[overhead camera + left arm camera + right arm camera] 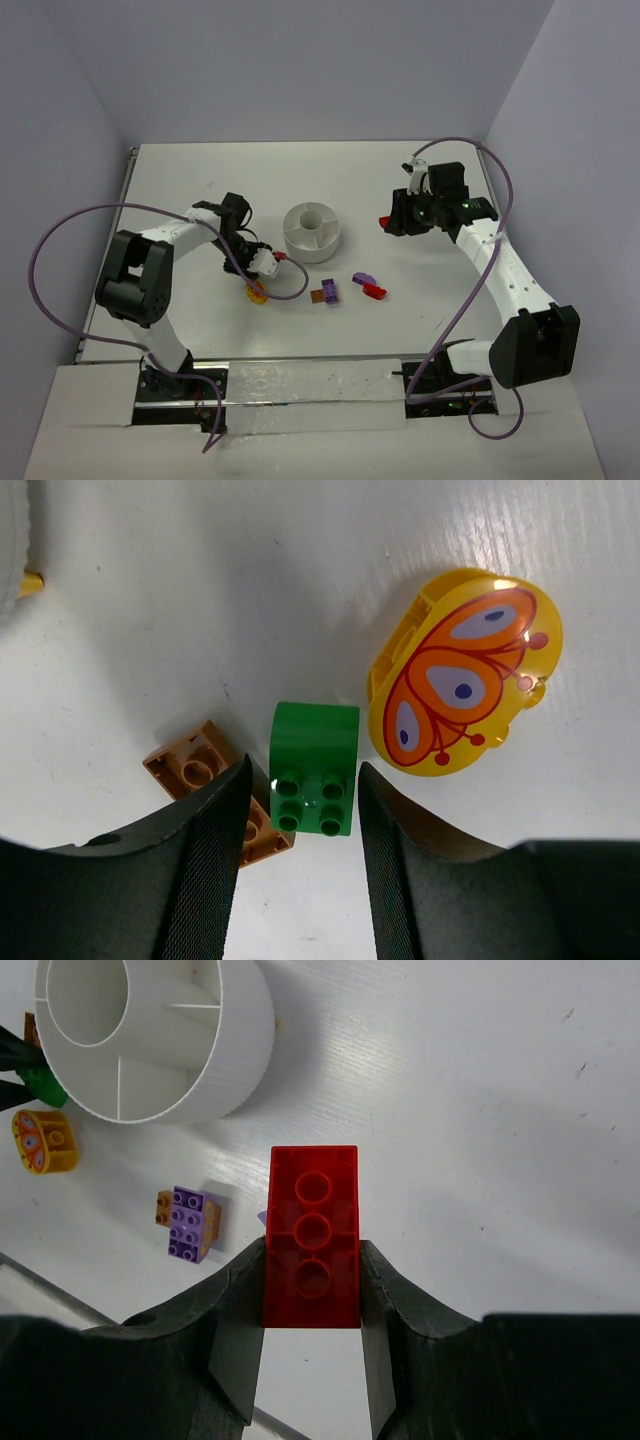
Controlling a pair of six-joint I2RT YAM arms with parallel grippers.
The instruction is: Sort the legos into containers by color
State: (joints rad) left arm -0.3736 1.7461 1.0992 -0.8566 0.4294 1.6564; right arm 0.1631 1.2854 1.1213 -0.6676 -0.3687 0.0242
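Observation:
My left gripper is low over the table and open. Its fingers straddle a green brick with a small gap on each side. A brown-orange brick lies partly under the left finger. The round yellow-and-red brick lies just beyond them. In the top view this gripper is left of the white dish. My right gripper is shut on a red brick and holds it above the table, right of the dish. It shows in the top view too.
In front of the dish lie a purple brick stacked on a brown-orange one, a loose purple brick and a small red brick. The dish compartments in view look empty. Walls enclose the table on three sides.

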